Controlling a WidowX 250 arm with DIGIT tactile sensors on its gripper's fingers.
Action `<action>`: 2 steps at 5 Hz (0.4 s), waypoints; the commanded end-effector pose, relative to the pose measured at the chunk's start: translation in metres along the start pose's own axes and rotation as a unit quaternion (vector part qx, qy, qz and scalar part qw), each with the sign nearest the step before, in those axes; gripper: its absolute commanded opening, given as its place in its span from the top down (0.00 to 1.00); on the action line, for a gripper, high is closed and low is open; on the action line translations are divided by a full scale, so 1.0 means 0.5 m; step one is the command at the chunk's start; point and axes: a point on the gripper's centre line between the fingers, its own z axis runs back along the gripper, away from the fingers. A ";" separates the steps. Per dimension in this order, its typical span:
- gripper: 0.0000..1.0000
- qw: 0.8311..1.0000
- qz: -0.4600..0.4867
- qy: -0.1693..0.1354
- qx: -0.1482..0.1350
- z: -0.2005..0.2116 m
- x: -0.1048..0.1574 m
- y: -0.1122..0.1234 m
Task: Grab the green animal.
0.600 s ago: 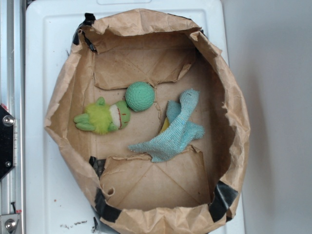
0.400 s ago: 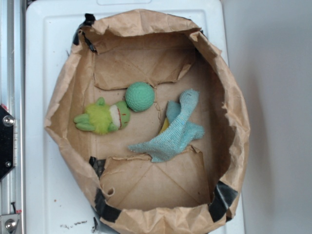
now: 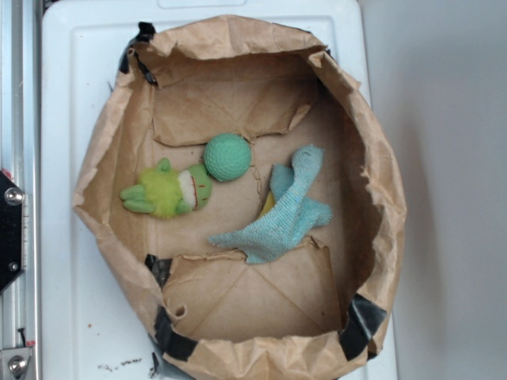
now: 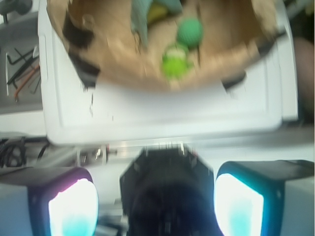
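- The green animal is lime, its head darker green, its mouth white and red.
- At its 2 o'clock sits a teal ball.
- Cloth: pale blue-green.
- Paper bag: brown, black tape.
- My finger pads glow white and cyan.

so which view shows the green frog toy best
The exterior view: the green frog toy lies sharp and unobstructed in the paper bag, touching the ball. The wrist view shows it only as a small blurred green blob.
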 end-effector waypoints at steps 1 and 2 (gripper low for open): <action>0.00 1.000 0.001 -0.015 -0.014 -0.025 0.147 0.050; 0.00 0.999 -0.040 -0.031 -0.006 -0.058 0.164 0.080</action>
